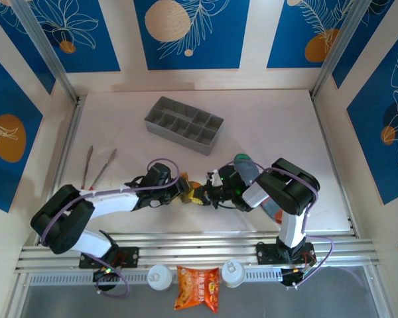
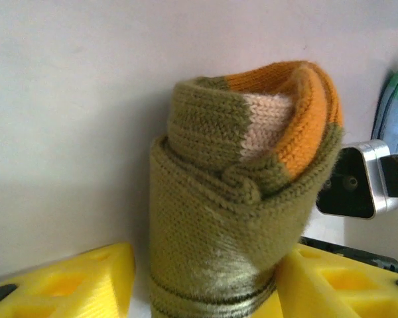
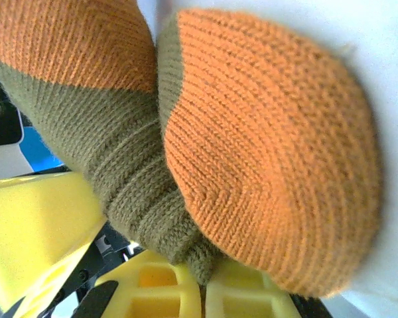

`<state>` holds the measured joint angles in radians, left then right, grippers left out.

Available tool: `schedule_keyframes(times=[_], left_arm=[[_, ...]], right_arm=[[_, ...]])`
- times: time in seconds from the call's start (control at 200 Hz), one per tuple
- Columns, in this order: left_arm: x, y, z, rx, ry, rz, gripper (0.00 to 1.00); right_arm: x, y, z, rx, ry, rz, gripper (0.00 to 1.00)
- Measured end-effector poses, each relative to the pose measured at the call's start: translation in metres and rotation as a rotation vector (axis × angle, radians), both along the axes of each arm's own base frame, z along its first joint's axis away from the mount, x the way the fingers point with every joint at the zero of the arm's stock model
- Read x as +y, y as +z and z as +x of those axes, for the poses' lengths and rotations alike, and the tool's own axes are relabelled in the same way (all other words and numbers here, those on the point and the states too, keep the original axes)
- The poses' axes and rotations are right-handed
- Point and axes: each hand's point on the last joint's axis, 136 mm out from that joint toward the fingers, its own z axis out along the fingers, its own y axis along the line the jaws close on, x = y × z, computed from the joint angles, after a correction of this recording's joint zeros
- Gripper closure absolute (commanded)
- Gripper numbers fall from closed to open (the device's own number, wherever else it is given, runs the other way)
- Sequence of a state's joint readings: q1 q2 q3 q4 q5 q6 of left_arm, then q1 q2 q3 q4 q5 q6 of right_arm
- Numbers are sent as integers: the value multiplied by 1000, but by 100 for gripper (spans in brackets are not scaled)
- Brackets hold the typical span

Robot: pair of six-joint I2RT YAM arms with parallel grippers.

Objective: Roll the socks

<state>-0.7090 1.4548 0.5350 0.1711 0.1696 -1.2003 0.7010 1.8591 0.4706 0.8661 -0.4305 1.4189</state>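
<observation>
Top view: both arms reach into the lower centre of the frame, tips almost meeting. The olive sock (image 1: 196, 194) sits bunched between the left claw (image 1: 180, 190) on its left and the right claw (image 1: 214, 192) on its right. Both are about equally near, and the sock's long axis runs roughly front-back across the line joining them. The grey-blue sock (image 1: 245, 165) lies just up-right of the right claw, partly under that arm, so the right arm is nearer to it.

Left wrist view: the olive sock (image 2: 225, 218) is a tight roll mid-frame, its long axis pointing straight up the frame, away from the left claw (image 2: 205, 265), with the orange-and-cream end at the top. The yellow fingers (image 2: 60, 278) are half spread at the lower corners. The right-hand one touches the roll and a sliver of gap shows at the left-hand one, so the claw straddles without squeezing. The grey-blue sock (image 2: 393, 106) is at the right edge.

Right wrist view: the olive sock's (image 3: 265, 152) orange toe crowds the upper right. An olive fold drops to the bottom centre, into the right claw (image 3: 202, 291), whose fingers are pressed together, pinching that fold. Likely next need: the left claw clamps across the roll's axis.
</observation>
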Motion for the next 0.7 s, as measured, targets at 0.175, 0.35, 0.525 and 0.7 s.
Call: schedule_keyframes(times=[0.175, 0.35, 0.525, 0.7], left_arm=[[-10, -8, 5, -7, -36, -7, 54], [-11, -15, 3, 5, -50, 2, 59], [-11, -17, 3, -1, -52, 14, 90], [1, -10, 6, -12, 23, 65, 100]], right_arm=[[-1, 0, 1, 0, 11, 4, 100], [-1, 1, 3, 2, 23, 11, 100], [-1, 1, 5, -2, 50, 6, 100], [10, 4, 15, 11, 153, -37, 98]])
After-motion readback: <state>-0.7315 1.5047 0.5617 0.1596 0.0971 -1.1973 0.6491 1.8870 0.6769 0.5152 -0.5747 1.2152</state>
